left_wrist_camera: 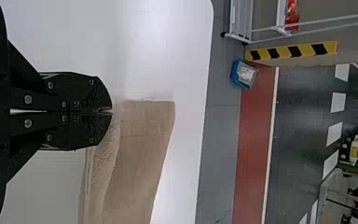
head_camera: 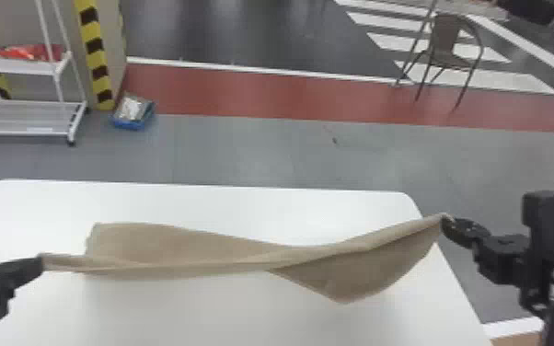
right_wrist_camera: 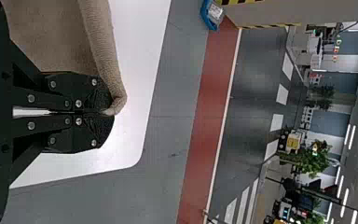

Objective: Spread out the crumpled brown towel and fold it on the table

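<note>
In the head view my left gripper [head_camera: 41, 264] is at the left, shut on one end of the brown towel [head_camera: 225, 250]. My right gripper [head_camera: 444, 222], at the table's right edge, is shut on the towel's other end. The cloth stretches between them in a long band, with a flap behind it on the left and a corner hanging down at the right. In the left wrist view the closed left gripper [left_wrist_camera: 111, 111] pinches the towel [left_wrist_camera: 137, 154]. The right wrist view has the right gripper [right_wrist_camera: 112, 112] closed on a rolled towel edge [right_wrist_camera: 103, 51].
The white table [head_camera: 244, 313] lies under the towel, its right edge below my right gripper. Beyond it on the floor stand a white shelf cart [head_camera: 32, 117], a blue box [head_camera: 132, 112] and a chair [head_camera: 451, 50].
</note>
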You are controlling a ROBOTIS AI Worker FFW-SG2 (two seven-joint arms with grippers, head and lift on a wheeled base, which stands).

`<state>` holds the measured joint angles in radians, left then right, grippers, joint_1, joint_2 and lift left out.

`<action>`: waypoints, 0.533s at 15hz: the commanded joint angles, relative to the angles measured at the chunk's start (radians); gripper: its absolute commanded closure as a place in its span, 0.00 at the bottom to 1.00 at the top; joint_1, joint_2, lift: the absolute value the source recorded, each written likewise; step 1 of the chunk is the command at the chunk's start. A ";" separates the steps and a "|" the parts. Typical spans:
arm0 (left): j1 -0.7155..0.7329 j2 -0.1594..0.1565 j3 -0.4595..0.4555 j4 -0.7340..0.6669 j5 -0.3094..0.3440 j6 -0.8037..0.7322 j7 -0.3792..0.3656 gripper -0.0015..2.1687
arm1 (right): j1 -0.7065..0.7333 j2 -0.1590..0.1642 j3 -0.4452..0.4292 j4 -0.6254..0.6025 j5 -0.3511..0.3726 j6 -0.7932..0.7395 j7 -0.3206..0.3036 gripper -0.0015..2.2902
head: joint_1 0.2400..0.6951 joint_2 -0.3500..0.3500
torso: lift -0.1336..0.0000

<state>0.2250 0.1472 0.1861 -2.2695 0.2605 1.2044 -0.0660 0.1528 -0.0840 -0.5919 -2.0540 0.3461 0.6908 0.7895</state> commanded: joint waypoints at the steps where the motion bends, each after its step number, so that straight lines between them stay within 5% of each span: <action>1: 0.011 0.000 0.029 -0.050 0.022 0.022 0.000 0.79 | 0.027 0.003 -0.017 -0.011 0.004 -0.017 0.019 0.49 | 1.00 0.16 | 1.00; 8: 0.017 0.000 0.053 -0.084 0.037 0.034 -0.003 0.79 | 0.050 0.012 -0.043 -0.021 -0.049 -0.041 0.027 0.49 | 1.00 0.16 | 1.00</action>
<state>0.2388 0.1450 0.2271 -2.3457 0.2895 1.2331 -0.0681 0.2029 -0.0721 -0.6201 -2.0665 0.3192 0.6445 0.8112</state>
